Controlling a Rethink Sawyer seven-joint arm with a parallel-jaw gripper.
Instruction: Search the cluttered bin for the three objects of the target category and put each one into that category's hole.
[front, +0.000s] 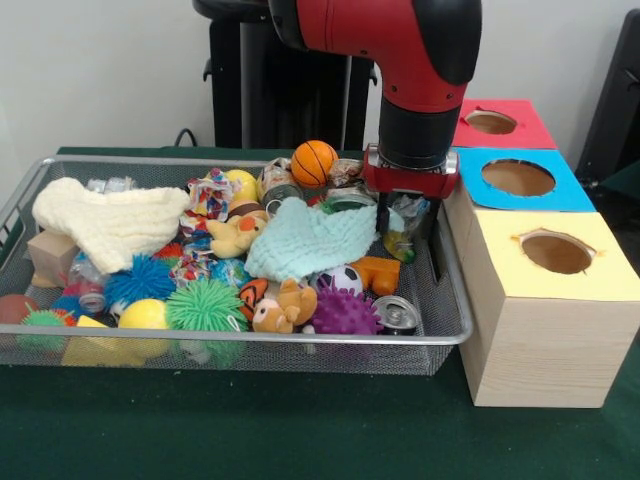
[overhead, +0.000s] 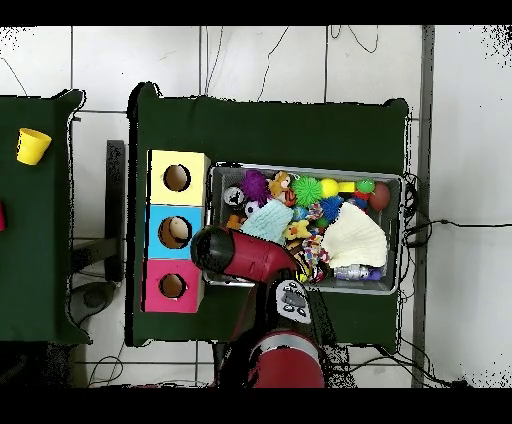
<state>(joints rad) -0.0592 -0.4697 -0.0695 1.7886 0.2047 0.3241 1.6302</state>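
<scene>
— Three holes (front: 556, 251) in the coloured boxes, front-on; the pincer (front: 408, 212) dips into the wire bin (front: 440, 330) nearest them. Apart or together?
— Apart. From overhead, the arm (overhead: 245, 255) covers that corner of the bin.

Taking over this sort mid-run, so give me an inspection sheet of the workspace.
Surface: green cloth covers the table.
Job's things: wire mesh bin; three box holes, red, blue, yellow.
Clutter: cream cloth, teal cloth, orange ball, green spiky ball, purple spiky ball, can, plush toys.
Grippers: gripper lowered into the bin's box-side end; open.
Cables: several cross the floor.
Surroundings: yellow cup on a side table.
</scene>
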